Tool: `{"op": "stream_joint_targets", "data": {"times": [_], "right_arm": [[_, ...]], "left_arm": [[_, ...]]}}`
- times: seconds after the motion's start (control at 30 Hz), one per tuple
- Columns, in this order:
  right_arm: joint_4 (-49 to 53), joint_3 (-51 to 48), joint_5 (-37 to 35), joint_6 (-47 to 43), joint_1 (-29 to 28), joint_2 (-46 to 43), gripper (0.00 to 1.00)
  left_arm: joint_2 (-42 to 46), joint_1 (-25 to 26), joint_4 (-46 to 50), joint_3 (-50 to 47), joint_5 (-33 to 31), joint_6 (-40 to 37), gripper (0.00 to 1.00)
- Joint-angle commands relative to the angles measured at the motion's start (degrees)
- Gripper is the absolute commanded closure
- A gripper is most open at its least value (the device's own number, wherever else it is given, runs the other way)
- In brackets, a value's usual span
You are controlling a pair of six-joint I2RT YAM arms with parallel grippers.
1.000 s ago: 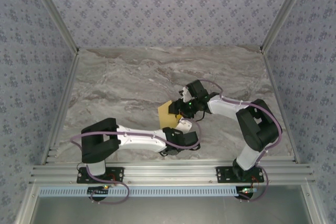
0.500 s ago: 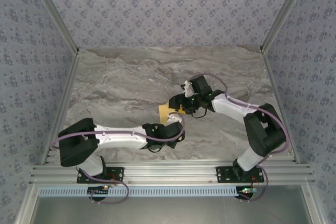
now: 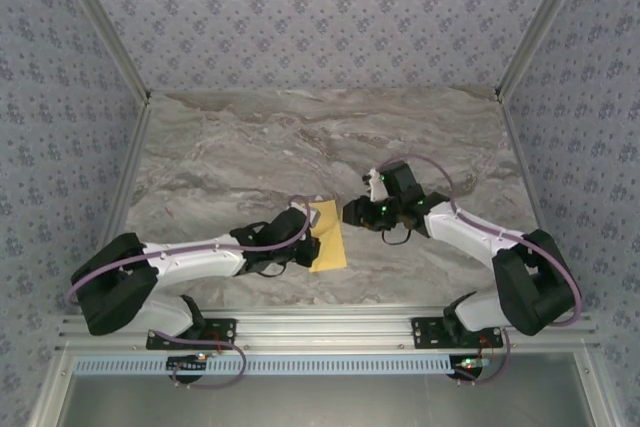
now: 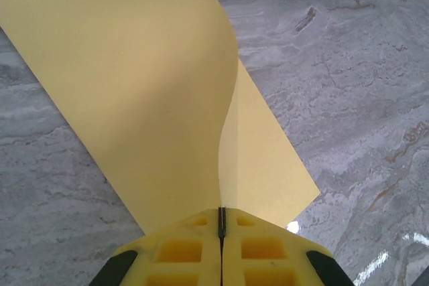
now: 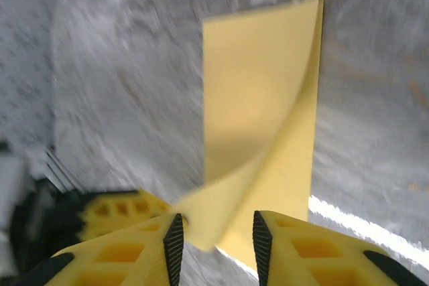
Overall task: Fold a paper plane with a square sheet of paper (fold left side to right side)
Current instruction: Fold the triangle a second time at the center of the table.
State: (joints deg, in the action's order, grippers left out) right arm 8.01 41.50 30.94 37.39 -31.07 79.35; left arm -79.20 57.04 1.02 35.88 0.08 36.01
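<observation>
Yellow sheet, change: it lies now nearer the front edge of the table; the right gripper has drawn back, just beside it.
Meaning: the left-to-right fold seems laid over (crease not pressed yet).
Left gripper: pressed together on the sheet's edge.
Right gripper: fingers somewhat apart.
Look: two layers, upper one bulging.

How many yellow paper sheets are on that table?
1. The yellow sheet lies at the front middle of the table, partly folded over, one edge pinched by the left fingers. Another could hide under the arms.
</observation>
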Motion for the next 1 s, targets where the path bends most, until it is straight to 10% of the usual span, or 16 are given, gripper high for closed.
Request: {"op": "stream_joint_targets", "data": {"times": [0.0, 0.17, 0.97], "right_arm": [[-0.2, -1.5, -2.6, -0.3, -3.1, 1.7, 0.78], [1.0, -2.6, -5.1, 0.4, -6.5, 5.3, 0.92], [8.2, -0.8, -9.9, -0.9, -10.9, 12.5, 0.92]], "left_arm": [[1.7, -1.5, -0.9, -0.2, 4.8, -2.0, 0.95], [2.2, -3.8, 1.3, -0.2, 6.1, -3.6, 0.95], [-2.5, -7.5, 4.1, 3.5, 5.9, -8.1, 0.95]]}}
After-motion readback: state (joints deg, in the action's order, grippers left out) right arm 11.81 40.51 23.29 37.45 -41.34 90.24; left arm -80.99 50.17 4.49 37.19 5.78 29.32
